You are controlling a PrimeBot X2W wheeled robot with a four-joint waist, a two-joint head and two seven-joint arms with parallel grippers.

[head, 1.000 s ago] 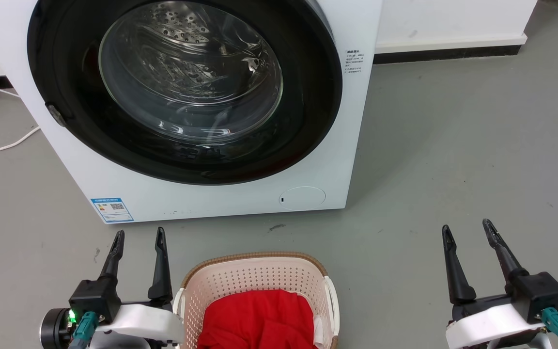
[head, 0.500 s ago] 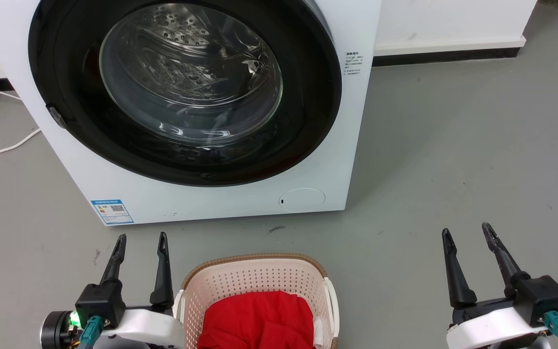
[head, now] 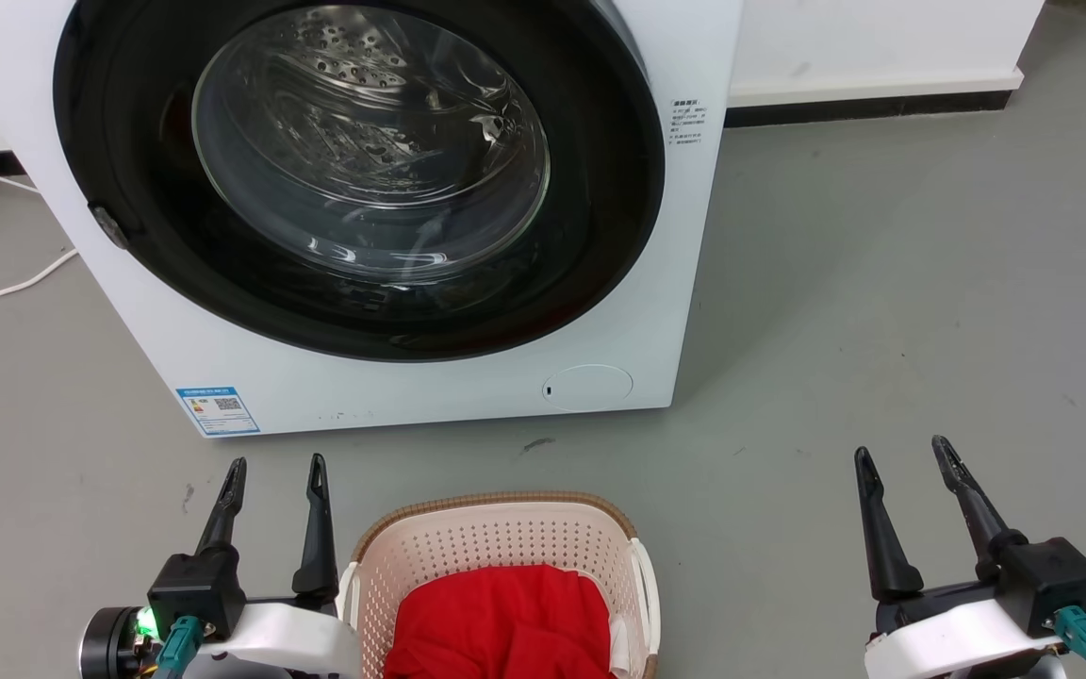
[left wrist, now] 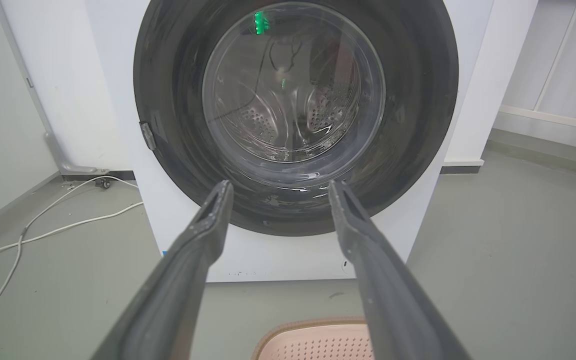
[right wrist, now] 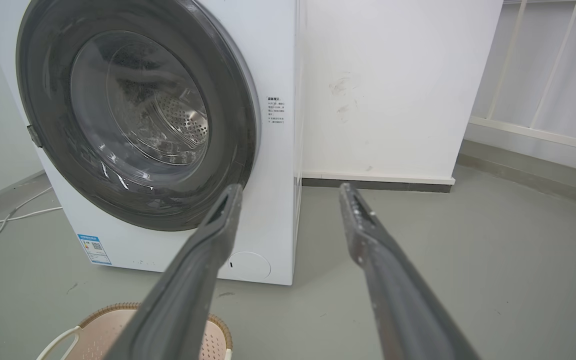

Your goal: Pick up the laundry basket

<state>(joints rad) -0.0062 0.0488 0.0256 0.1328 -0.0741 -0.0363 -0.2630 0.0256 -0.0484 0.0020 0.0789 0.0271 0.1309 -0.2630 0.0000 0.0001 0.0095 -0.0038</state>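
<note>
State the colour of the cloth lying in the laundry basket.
The cloth is red; the head view shows it best.

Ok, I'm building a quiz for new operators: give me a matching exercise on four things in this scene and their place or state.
1 laundry basket
2 red cloth
3 washing machine door
4 right gripper

a shut
b inside the basket
c open, well clear of the basket
d standing on the floor

Pairs: 1-d, 2-b, 3-a, 4-c
</note>
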